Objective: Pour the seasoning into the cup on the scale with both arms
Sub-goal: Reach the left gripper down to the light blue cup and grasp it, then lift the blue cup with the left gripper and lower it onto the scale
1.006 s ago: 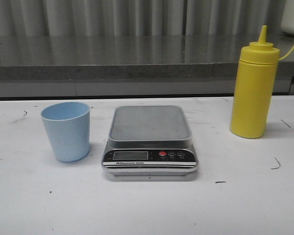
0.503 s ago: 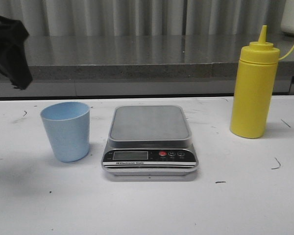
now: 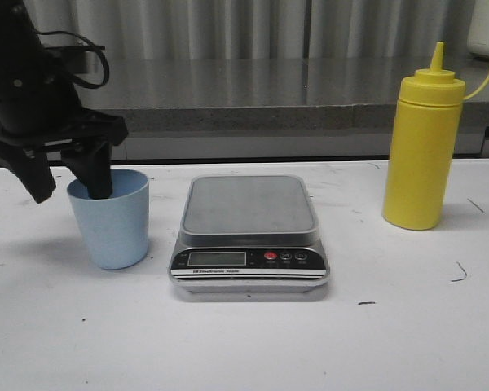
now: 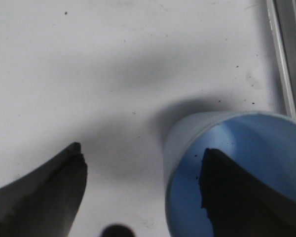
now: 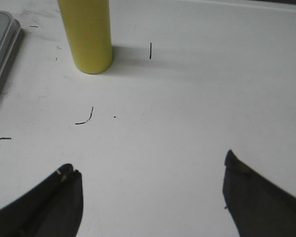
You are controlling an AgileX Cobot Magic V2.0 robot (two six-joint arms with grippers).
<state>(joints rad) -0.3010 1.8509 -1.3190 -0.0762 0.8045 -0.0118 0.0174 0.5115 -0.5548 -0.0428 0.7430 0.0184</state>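
The light blue cup (image 3: 112,226) stands on the white table, left of the scale (image 3: 248,213) and off its platform. My left gripper (image 3: 65,186) is open and straddles the cup's left wall: one finger (image 3: 98,175) is inside the cup, the other (image 3: 34,181) hangs outside. In the left wrist view, the cup (image 4: 266,140) holds one dark finger (image 4: 227,192). The yellow seasoning bottle (image 3: 421,151) stands upright at the right, capped. My right gripper (image 5: 149,162) is open over bare table, short of the bottle (image 5: 86,34), and is absent from the front view.
A grey steel counter ledge (image 3: 244,90) runs along the back of the table (image 3: 244,342). Small pen marks (image 5: 85,118) dot the surface near the bottle. The scale's corner (image 5: 0,34) shows in the right wrist view.
My left arm came in from the upper left and dropped down onto the cup, one finger now inside it. Cup, scale and bottle have stayed put.
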